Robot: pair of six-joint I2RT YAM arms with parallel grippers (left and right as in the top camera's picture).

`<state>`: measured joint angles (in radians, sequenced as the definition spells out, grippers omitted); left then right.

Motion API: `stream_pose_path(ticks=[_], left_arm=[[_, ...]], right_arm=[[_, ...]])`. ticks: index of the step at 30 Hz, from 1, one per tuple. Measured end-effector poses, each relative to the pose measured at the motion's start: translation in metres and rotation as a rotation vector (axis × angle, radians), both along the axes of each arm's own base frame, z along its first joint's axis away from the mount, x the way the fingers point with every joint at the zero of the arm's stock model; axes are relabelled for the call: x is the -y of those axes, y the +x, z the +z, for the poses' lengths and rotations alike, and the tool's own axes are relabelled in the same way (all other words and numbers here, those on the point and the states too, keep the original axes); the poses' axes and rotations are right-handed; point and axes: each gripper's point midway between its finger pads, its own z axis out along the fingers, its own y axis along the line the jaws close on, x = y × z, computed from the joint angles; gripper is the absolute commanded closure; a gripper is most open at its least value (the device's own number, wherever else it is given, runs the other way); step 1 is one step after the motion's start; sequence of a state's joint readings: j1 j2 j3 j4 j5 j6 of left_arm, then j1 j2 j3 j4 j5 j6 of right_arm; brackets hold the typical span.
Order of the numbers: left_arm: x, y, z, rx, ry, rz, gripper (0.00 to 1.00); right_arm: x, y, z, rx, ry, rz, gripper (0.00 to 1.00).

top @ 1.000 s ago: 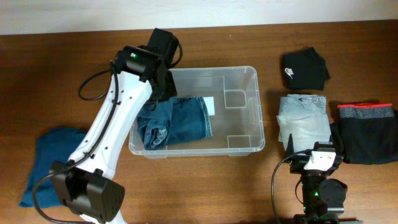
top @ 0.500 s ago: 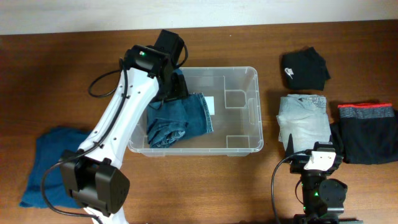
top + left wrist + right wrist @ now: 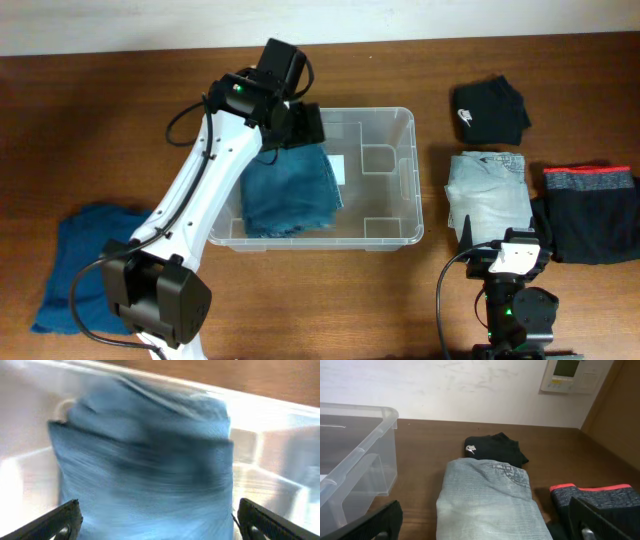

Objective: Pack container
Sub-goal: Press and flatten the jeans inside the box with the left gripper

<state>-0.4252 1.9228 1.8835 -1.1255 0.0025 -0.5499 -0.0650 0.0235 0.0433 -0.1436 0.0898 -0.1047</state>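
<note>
**Hovering open over the denim in the bin**

My left end effector (image 3: 160,527) hangs above the far left part of the clear, rectangular plastic container (image 3: 415,180), released, with the jaws spread wide and nothing between them. Both fingertips (image 3: 65,520) show at the bottom corners of the left wrist view, well apart. Below them is a folded mid-blue denim garment (image 3: 290,190). That view is blurred, so I cannot tell whether either finger touches the cloth.

The container sits near the middle of the brown wooden desk (image 3: 330,300). The blue denim lies flat in its left half, and a white rectangular label (image 3: 339,168) shows on the base just right of the garment. The right half of the container holds nothing.

My right end effector (image 3: 487,522) is also released, gripping nothing, well above the near right of the desk. Just beyond it lies a folded pale, washed-out denim garment (image 3: 487,195). A folded black garment with a small white logo (image 3: 490,110) lies farther back. A dark folded garment with a coral-red band (image 3: 590,215) lies to the right, beside the pale denim. A flat, folded teal-blue cloth (image 3: 85,260) lies at the near left, well apart from the container.
</note>
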Motion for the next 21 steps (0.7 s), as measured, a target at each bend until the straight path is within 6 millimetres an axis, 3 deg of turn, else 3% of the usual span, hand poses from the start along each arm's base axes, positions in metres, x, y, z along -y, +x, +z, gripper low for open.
stream_pose_path(ticks=[4,8,13,16,21], left_arm=[[0.007,0.001,0.002,0.003,-0.032,-0.026,0.01],[0.012,-0.002,0.002,-0.005,-0.049,-0.058,0.09],[0.022,-0.015,-0.002,-0.044,-0.049,-0.107,0.38],[0.040,-0.024,-0.012,-0.072,-0.041,-0.156,0.53],[0.071,-0.035,-0.048,-0.137,-0.014,-0.231,0.93]], right_arm=[[0.000,0.000,0.000,0.000,0.000,0.000,0.02],[0.000,0.000,0.000,0.000,0.000,0.000,0.02],[0.000,0.000,0.000,0.000,-0.001,0.000,0.02],[0.000,0.000,0.000,0.000,0.000,0.000,0.02],[0.000,0.000,0.000,0.000,0.000,0.000,0.02]])
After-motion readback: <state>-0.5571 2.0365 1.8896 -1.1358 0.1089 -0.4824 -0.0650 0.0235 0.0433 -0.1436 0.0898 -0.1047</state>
